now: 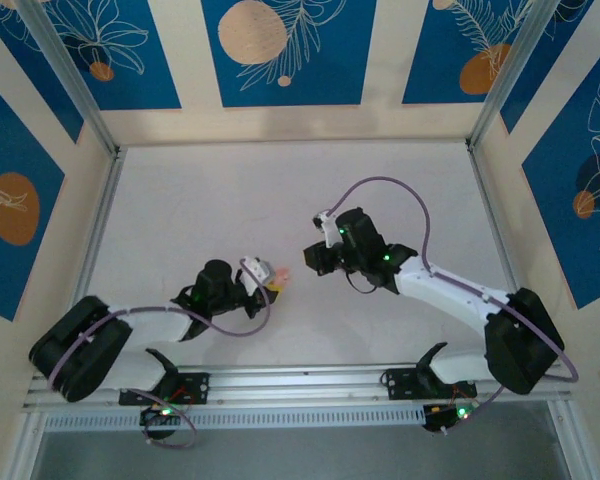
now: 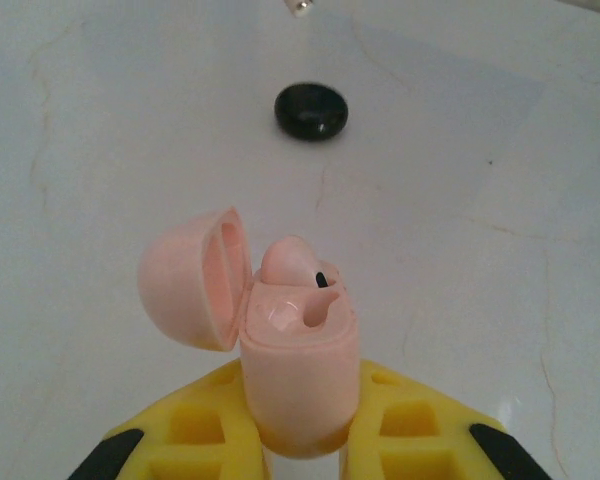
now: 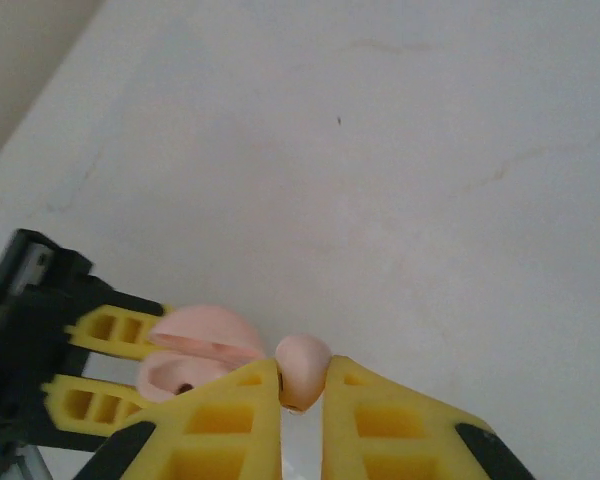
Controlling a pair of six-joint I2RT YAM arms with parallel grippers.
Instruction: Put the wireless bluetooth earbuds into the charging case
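Above the smooth white tabletop [image 1: 280, 200], near its middle, the left gripper [image 1: 265, 283] is clenched on the glossy pink charging case [image 2: 298, 365], an upright rounded capsule with its domed lid hinged open to the left. Just beside it, the right gripper [image 3: 302, 385] pinches a pale pinkish earbud [image 3: 302, 365], a tiny smooth bulb. Insertion appears to be in hand: the bud needs lining up over the free socket and lowering, and the other socket seems filled, though that is hard to tell.
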